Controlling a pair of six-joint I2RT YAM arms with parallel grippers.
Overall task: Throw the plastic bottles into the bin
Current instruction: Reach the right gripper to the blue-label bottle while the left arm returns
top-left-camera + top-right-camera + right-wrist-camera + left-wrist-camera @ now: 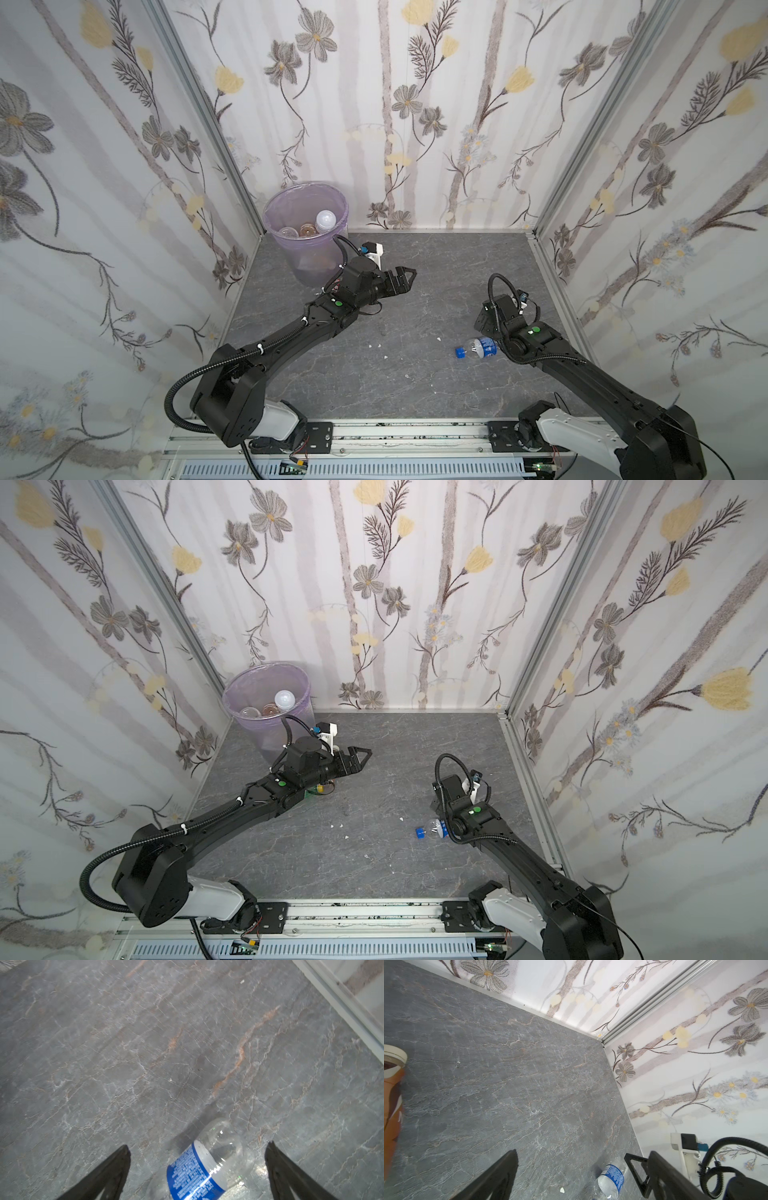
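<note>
A clear plastic bottle with a blue label and blue cap (478, 348) (432, 828) lies on its side on the grey table. My right gripper (484, 328) (197, 1144) hangs open just over it. In the right wrist view the bottle (207, 1165) lies between the spread fingers, touching neither. The bin (305, 249) (266, 729), lilac-lined, stands in the back left corner and holds a frosted bottle (325, 219), a brown one (307, 229) and a clear one (286, 232). My left gripper (409, 279) (570, 1152) is open and empty, just right of the bin. A brown-labelled bottle (392, 1105) shows at the edge of the left wrist view.
Flowered walls close in the table on the left, back and right. A metal rail (374, 436) with both arm bases runs along the front. Small white scraps (376, 345) lie on the table's middle. The blue-labelled bottle (611, 1178) also shows far off in the left wrist view.
</note>
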